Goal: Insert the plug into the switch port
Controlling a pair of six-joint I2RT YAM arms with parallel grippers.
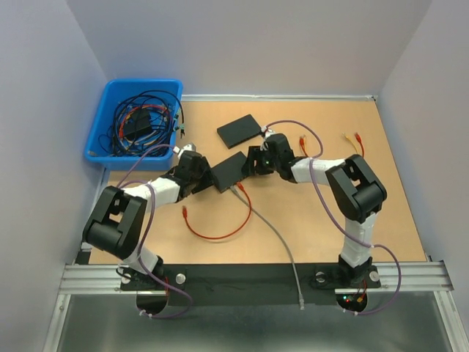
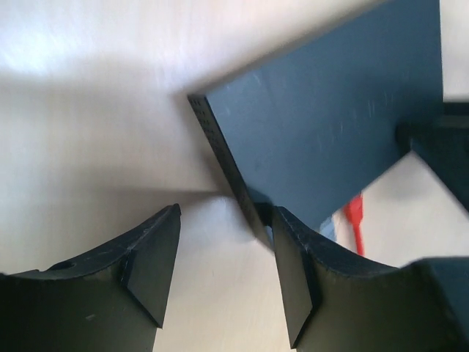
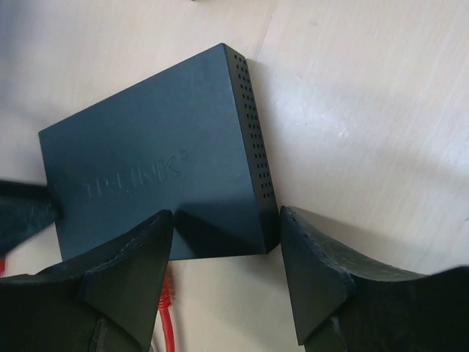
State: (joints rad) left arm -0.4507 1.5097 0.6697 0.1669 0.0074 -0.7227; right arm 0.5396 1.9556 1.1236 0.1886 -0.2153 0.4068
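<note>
Though faint, TP-LINK lettering (image 3: 133,178) on top of the black switch (image 3: 205,110)

The top external view looks down from above and behind the arm bases (image 1: 352,273) at the frame's bottom and takes in the whole table (image 1: 330,227). Each wrist view looks along its own fingers (image 2: 146,257) (image 3: 322,279), low in the frame and very near the table. All three share the black switch (image 1: 229,170) (image 2: 330,125) (image 3: 146,161), seen from opposite ends by the wrists.
</note>
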